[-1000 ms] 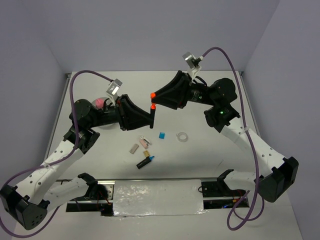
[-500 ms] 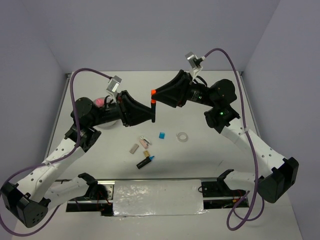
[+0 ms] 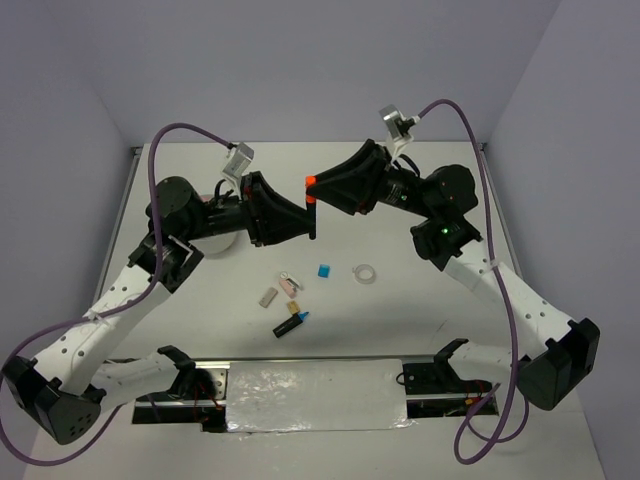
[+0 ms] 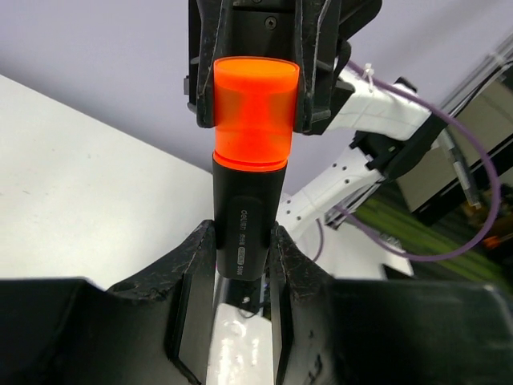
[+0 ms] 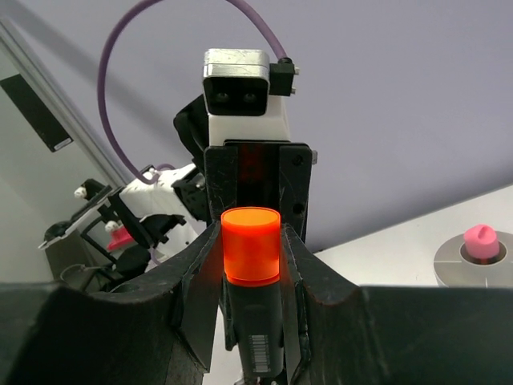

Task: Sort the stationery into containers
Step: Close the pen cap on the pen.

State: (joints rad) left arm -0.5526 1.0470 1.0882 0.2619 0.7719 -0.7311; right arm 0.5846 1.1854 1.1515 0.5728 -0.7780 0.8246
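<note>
Top external, orange-capped marker (image 3: 311, 212) above blue cube (image 3: 323, 270), clear ring (image 3: 365, 272)

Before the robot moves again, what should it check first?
1. Left gripper shut on the marker body: ok.
2. Right gripper shut on the orange cap: ok.
3. Cap seated on the marker: ok.
4. Marker lifted clear of the table: ok.
5. Only one gripper holding it before carrying: not ok, both grip it.
6. Free room in the bowl: cannot tell, most of it is out of sight.
</note>
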